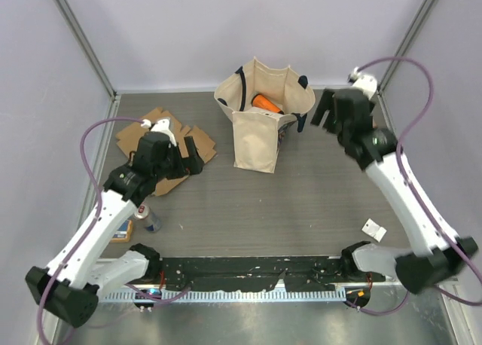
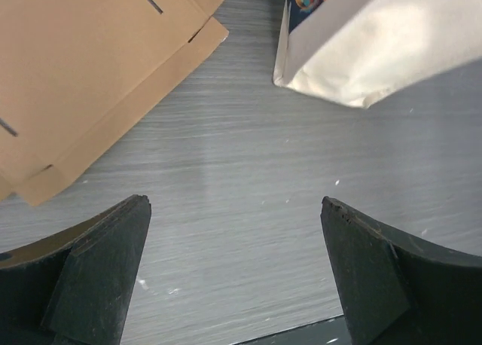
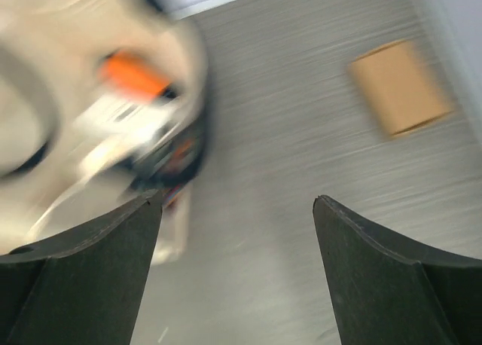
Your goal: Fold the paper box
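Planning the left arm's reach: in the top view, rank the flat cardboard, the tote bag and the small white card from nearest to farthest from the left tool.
1. The flat cardboard, back left, right beside the left tool.
2. The tote bag, back centre.
3. The small white card, front right.
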Controlling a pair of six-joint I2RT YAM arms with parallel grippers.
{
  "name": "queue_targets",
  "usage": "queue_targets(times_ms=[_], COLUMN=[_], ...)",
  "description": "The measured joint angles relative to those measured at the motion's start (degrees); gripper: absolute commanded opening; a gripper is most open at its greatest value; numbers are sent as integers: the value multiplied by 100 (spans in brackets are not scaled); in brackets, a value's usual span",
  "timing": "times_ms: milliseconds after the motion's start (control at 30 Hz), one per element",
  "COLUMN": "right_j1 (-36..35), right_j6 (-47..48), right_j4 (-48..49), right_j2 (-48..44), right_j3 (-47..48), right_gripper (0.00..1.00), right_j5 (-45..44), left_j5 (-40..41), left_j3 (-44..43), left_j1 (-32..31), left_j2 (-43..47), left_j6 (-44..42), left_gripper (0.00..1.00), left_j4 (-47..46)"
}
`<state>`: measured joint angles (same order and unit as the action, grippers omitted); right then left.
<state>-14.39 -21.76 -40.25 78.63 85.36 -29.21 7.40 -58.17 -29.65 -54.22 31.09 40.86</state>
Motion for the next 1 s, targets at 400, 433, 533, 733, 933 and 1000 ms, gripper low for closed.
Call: queue_targets(times_ms=[400, 433, 533, 733, 933, 1000], right_j1=[-4699, -4937, -5270, -5213, -4946, -4885], right_j6=[-1751, -1923, -2391, -3268, -4319, -4629], right_j4=[3993, 4505, 5436, 6610, 7073, 7215], right_j2=[-66, 487, 1759, 3716, 4892, 5187], right_j3=[-3635, -3532, -3121, -1751, -1008, -835], right_gripper=[82, 82, 82, 68, 66, 64], right_j5=[927, 708, 269, -306, -302, -332], left_j5=[-903, -822, -494, 48, 267, 332], left_j3=[393, 433, 205, -470, -470, -470], left_j1=[2216, 2216, 2177, 2006, 1659, 1445], left_j2=[-140, 251, 1034, 1692, 1803, 1845], left_j6=[778, 737, 487, -68, -428, -516], left_gripper=[99, 99, 95, 93, 93, 93], left_j4=[-828, -761, -404, 195, 525, 562])
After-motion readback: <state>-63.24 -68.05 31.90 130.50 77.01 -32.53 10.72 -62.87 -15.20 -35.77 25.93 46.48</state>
